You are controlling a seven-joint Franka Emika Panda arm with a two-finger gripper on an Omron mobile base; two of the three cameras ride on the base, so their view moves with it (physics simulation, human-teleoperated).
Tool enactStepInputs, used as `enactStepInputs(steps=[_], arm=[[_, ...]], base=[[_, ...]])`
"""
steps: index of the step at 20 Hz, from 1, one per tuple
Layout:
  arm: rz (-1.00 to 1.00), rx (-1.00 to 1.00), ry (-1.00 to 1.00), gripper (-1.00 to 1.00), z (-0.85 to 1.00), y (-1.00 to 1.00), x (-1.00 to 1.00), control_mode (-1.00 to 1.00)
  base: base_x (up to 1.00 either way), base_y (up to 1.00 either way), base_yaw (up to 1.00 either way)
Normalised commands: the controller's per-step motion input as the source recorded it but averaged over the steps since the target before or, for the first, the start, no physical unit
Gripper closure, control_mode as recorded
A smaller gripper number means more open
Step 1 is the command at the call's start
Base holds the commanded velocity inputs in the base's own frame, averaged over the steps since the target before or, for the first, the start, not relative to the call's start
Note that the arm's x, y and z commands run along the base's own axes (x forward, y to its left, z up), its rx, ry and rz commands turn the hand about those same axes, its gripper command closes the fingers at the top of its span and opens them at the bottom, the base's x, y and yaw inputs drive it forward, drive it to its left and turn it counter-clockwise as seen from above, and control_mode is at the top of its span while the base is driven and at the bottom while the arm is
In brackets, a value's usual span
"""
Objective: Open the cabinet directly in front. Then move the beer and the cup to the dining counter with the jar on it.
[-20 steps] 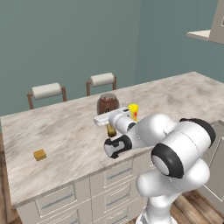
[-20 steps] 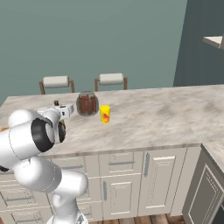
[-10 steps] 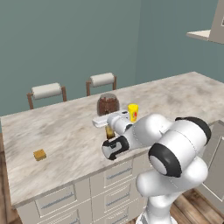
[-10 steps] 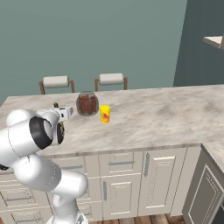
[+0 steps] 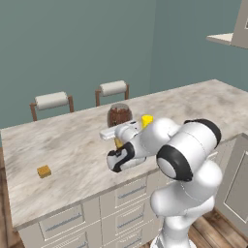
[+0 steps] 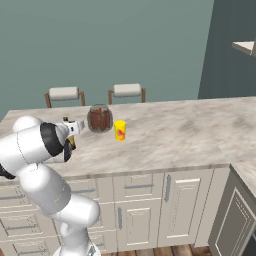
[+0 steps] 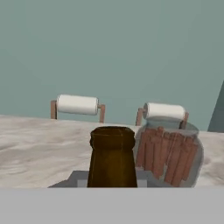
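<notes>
A: Held in the gripper just above the counter [image 5: 72, 140], the beer [image 7: 113, 157] is seen close before the hand camera, its brown neck upright. Where is the jar placed?

B: The jar [image 7: 168, 155] is found at 3 o'clock of the beer in the hand view, just beside it, with reddish sticks seen through the glass. In the right base view the jar [image 6: 100, 118] is set near the far edge, and the cup [image 6: 120, 130] is placed just beside it at 4 o'clock.

A: How is the gripper held?

B: The gripper [image 5: 117, 140] is reached out low over the counter, and the beer [image 5: 118, 143] is glimpsed at it, below the jar [image 5: 119, 114]. Grey finger parts are seen either side of the bottle's neck, and it is pinched between them.

A: What else is noted?

B: A small orange block [image 5: 44, 171] is seen at 9 o'clock on the counter, well apart. Two stools [image 6: 64, 93] are set behind the far edge.
</notes>
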Motion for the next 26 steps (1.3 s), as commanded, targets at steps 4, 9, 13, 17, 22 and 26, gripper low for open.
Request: enactStepInputs(steps=[4,9,13,17,22,26], arm=[[0.0,0.01,-0.01,1.0,-0.06,0.03,0.0,-1.0],[0.0,0.0,0.04,1.0,-0.18,-0.03,-0.18,-1.0],[0.0,0.13,-0.06,1.0,-0.84,-0.26,-0.23,-1.0],[0.0,0.15,-0.05,1.0,-0.98,-0.31,-0.13,-1.0],[0.0,0.03,-0.12,1.0,-0.57,-0.04,0.12,-1.0],[0.0,0.02,-0.34,1.0,-0.26,0.0,0.26,-1.0]], base=[[0.0,0.0,0.0],[0.0,0.0,0.0],[0.0,0.0,0.0],[0.0,0.0,0.0],[0.0,0.0,0.0],[0.0,0.0,0.0]])
